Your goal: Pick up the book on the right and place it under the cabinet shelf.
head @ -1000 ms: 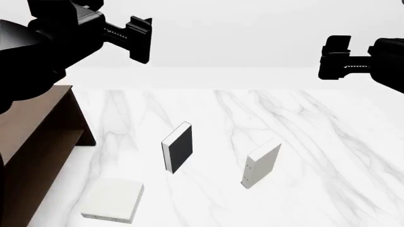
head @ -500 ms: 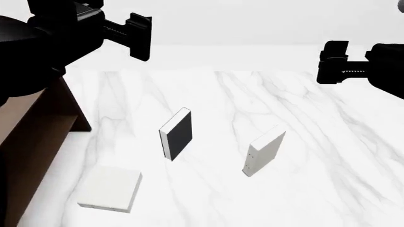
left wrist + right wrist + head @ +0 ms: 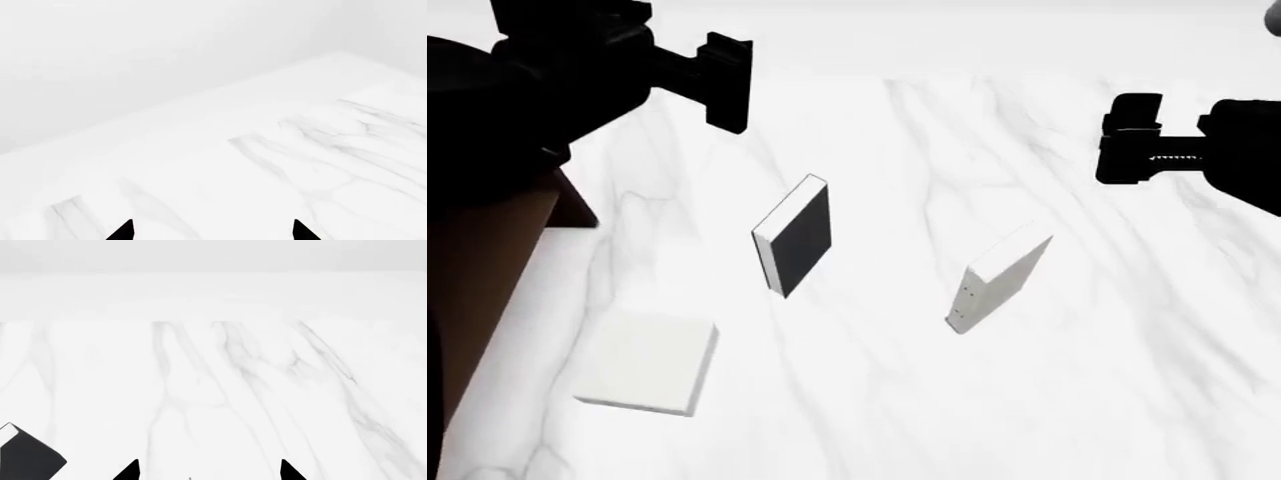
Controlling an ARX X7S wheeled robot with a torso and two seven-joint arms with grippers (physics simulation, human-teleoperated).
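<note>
Two grippers, left and right, high above the table, jaws wide, empty. Upright on its edge, the book, easy to pinch from above. Not yet approached.

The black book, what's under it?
The black book stands on its edge on the white marble table. Only table shows beneath it; nothing else shows there, though its very bottom edge hides that strip.

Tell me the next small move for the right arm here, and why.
Probably lower the right gripper toward the book and line its open fingers up across the thin spine. The book stands on edge on the marble table, below and left of the gripper in the head view. The right wrist view shows only the black book's corner, so the target is not framed yet.
</note>
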